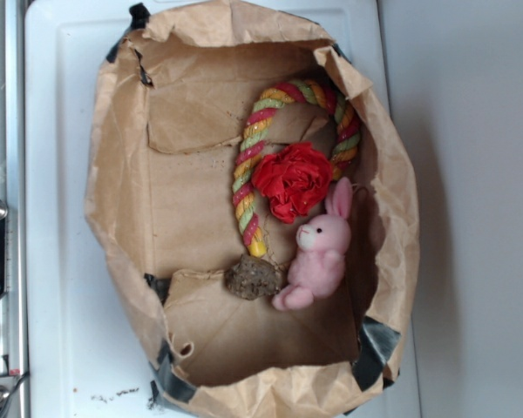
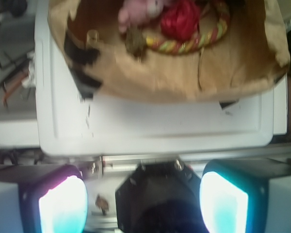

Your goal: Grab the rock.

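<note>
We are at the very start of the job. Our hand [image 2: 143,204] is not in the side view at all, and in the wrist view it sits well apart from the things, out past the edge of the white plastic table [image 2: 155,124]. Its two glowing fingers [image 2: 63,204] are spread wide, with nothing between them.

The small, rough, brown-grey rock [image 1: 253,278] lies on the floor of the crumpled brown paper bag [image 1: 113,209], which is open like a box with black tape at its corners. The rock sits at the yellow end of the red, green and yellow twisted rope [image 1: 248,170], and it looks like it touches the rope there. Just beside the rock, on the other side, sits the pink plush bunny [image 1: 321,252], and its foot looks like it touches the rock. The red fabric rose [image 1: 292,180] rests higher up, inside the loop of the rope, near the bunny's ears.

In the wrist view the rock [image 2: 135,41] is blurry and far off at the top.

Next, we think the hand must travel over the bag wall, go down inside, and close its fingers on the rock. The bunny and rope are so close that we could pinch them by mistake, so we should aim carefully.
</note>
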You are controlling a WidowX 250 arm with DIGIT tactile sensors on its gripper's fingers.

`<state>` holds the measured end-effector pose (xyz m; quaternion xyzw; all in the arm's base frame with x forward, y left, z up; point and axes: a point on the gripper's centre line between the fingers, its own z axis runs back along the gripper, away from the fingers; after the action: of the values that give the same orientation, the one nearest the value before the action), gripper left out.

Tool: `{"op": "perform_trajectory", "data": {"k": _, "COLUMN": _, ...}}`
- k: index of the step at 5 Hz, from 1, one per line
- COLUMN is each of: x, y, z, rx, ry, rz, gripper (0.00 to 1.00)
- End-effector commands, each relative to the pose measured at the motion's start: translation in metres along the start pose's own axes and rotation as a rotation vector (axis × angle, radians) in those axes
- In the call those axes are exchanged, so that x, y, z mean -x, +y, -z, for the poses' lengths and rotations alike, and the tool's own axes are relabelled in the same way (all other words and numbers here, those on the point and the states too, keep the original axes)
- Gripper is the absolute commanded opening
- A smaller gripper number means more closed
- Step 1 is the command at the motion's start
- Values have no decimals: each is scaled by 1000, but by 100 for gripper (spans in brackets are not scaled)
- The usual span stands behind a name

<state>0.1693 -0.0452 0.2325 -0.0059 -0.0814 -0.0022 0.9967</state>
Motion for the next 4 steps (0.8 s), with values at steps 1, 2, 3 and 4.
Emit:
{"op": "perform_trajectory", "data": {"k": 1, "x": -46, "y": -6, "z": 16, "rx": 26, "ry": -82, "rz": 24, "gripper": 100}}
{"op": "perform_trajectory", "data": {"k": 2, "x": -59, "y": 0, "z": 28, "rx": 47, "ry": -84, "rz": 16, "gripper": 100}}
{"op": "perform_trajectory", "data": {"k": 3, "x": -70, "y": 2, "z": 42, "rx": 27, "ry": -78, "rz": 14, "gripper": 100}}
{"op": "perform_trajectory", "data": {"k": 4, "x": -81, "y": 6, "z": 55, "rx": 1, "ry": -81, "rz": -7, "gripper": 100}}
